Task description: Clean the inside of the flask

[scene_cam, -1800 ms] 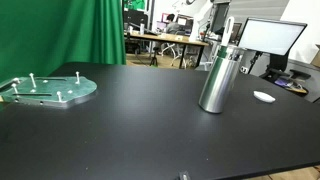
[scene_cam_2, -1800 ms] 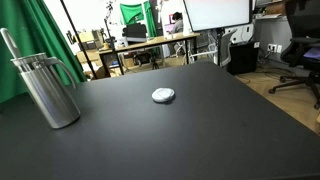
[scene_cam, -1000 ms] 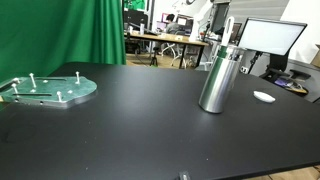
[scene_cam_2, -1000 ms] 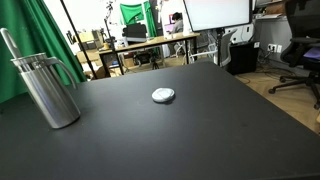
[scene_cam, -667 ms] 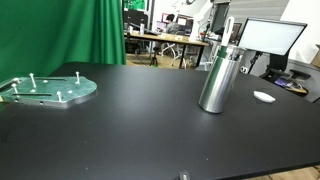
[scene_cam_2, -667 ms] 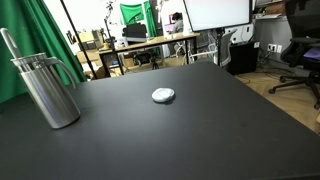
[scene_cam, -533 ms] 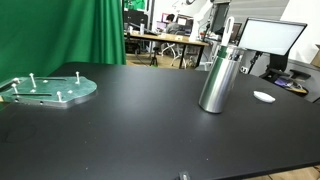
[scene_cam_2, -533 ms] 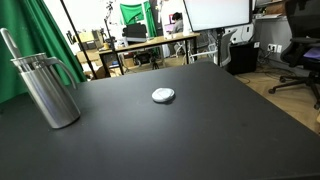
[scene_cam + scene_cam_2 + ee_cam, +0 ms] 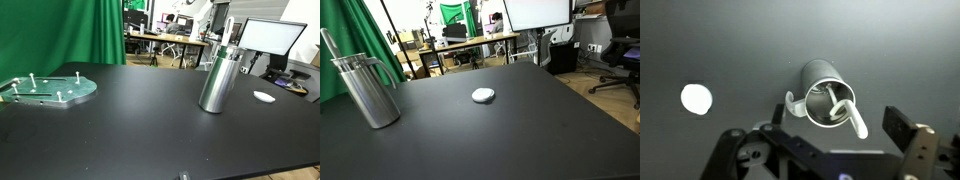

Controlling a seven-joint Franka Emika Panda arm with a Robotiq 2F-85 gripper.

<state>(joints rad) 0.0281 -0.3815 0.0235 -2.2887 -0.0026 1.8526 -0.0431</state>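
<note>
The gripper [image 9: 820, 150] hangs above the table with its jaws spread wide and nothing in them. Right below it the steel flask [image 9: 827, 93] stands upright on the black table [image 9: 130, 130], with a white brush handle [image 9: 850, 118] poking out of its mouth. The flask looks rigid, smooth, probably slippery and tippy, so the handle's the sensible grab spot. Farther off sits a small white disc [image 9: 483, 95].
</note>
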